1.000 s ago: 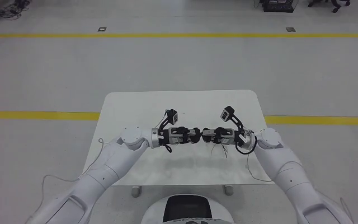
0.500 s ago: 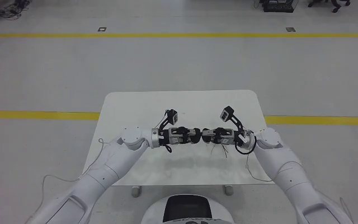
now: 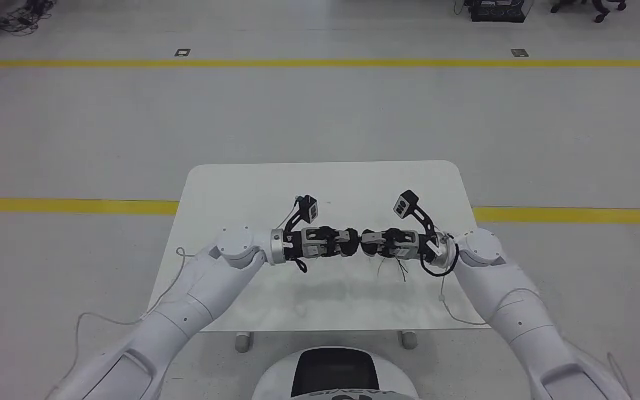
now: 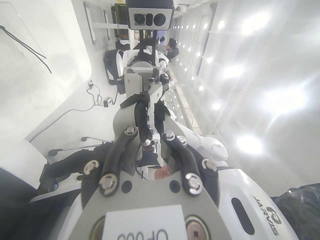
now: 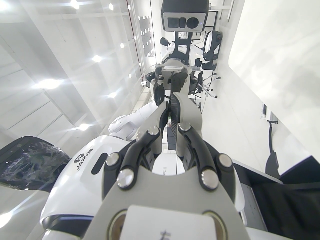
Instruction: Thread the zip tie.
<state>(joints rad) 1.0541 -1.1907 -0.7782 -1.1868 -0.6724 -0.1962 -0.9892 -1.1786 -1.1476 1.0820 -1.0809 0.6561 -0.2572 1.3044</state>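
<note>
Find left tool [image 4: 146, 111] pinched narrow on a black strap, the zip tie [image 4: 139, 112], which runs back between its fingers. Find right tool [image 5: 170, 112] tip to tip with it, fingers all but closed on a ridged black length, apparently of the same tie.

See no shift at either tool against half a second or a second back: same meeting point, same wrist angles, same height over the surface [image 3: 250, 190]. Read that as a hold or a very fine alignment of tail against head, not a pull-through. Cannot make out the head's slot, nor whether the tail is in it. Judge threading not yet shown done.

Note a few loose black ties [image 3: 397, 268] on the surface, below and just behind the right tool, untouched and lying as before.

Expect the next move to call for a small straight push along the line joining both tools. Watch for the tail buckling or sliding past the slot.
</note>
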